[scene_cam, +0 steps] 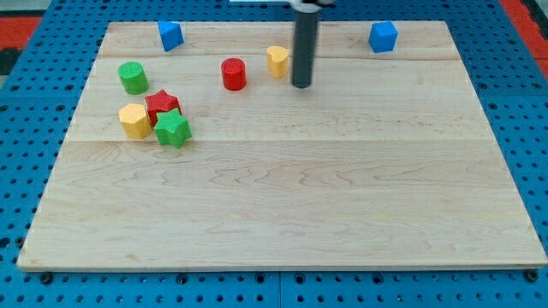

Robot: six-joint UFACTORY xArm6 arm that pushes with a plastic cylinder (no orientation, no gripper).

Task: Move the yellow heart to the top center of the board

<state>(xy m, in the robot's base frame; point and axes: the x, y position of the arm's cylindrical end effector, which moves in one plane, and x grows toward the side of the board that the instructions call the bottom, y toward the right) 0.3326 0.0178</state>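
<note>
The yellow heart (277,61) lies near the view's top, a little left of the middle of the wooden board (282,197). My tip (301,85) is down on the board just right of the heart and slightly below it, close to it; whether they touch I cannot tell. The dark rod rises from the tip to the view's top edge.
A red cylinder (233,74) stands left of the heart. A green cylinder (132,77), a red star (161,104), a yellow hexagon (134,120) and a green star (172,129) cluster at the left. Blue blocks sit at the top left (170,35) and top right (383,37).
</note>
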